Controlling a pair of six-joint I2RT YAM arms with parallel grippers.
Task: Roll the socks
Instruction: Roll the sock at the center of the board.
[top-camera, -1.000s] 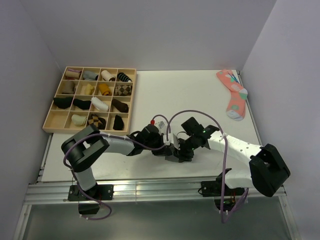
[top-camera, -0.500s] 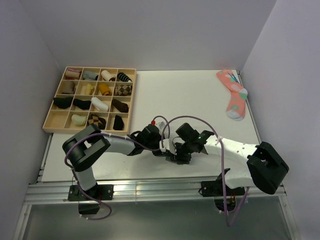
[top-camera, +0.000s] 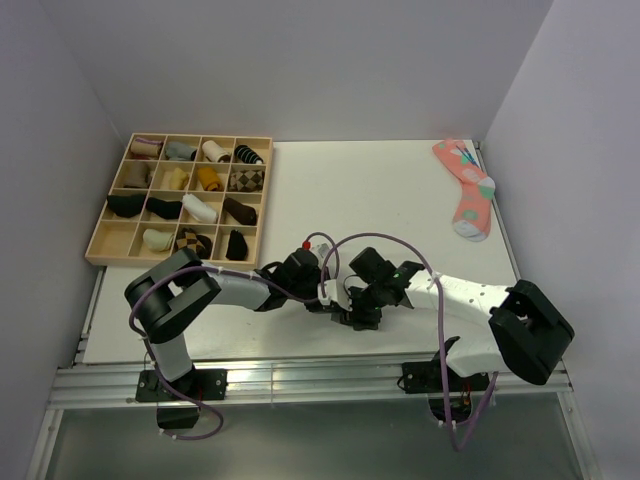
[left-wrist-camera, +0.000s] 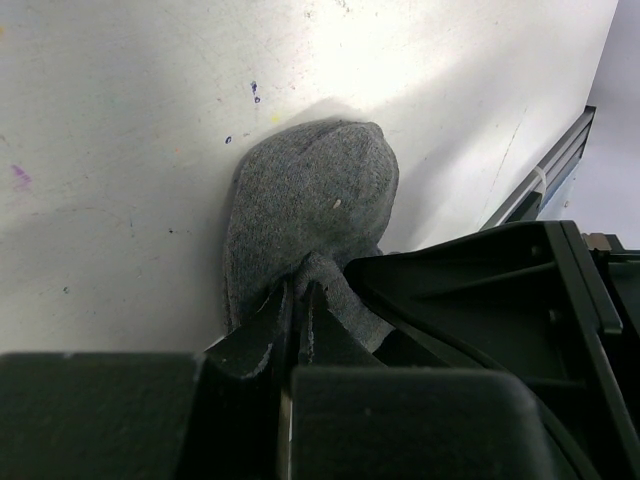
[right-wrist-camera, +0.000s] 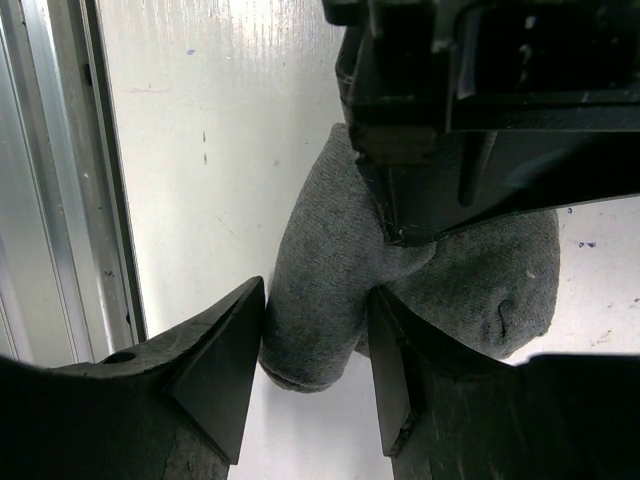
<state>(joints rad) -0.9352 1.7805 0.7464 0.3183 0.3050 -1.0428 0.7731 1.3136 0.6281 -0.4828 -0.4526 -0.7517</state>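
My left end effector (left-wrist-camera: 300, 300) pinches a fold of the grey socks (left-wrist-camera: 310, 190), bunched on the white surface (left-wrist-camera: 120, 100); my right end effector (right-wrist-camera: 315, 345) stands part open around the bundle's side. Mid-roll, I judge: next, tuck that fold inward.

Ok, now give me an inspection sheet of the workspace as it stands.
Surface: white table, faint ink specks.
Job's things: grey sock, bunched near the front edge, between both grippers.
Clutter: pink sock at far right; wooden tray of sock rolls at far left.
Grippers: left gripper jaws pinch a fold of the sock; right gripper jaws stand part open on either side of its end.
Cables: purple cables loop above both arms.
Surroundings: grey walls; metal rail along the front.
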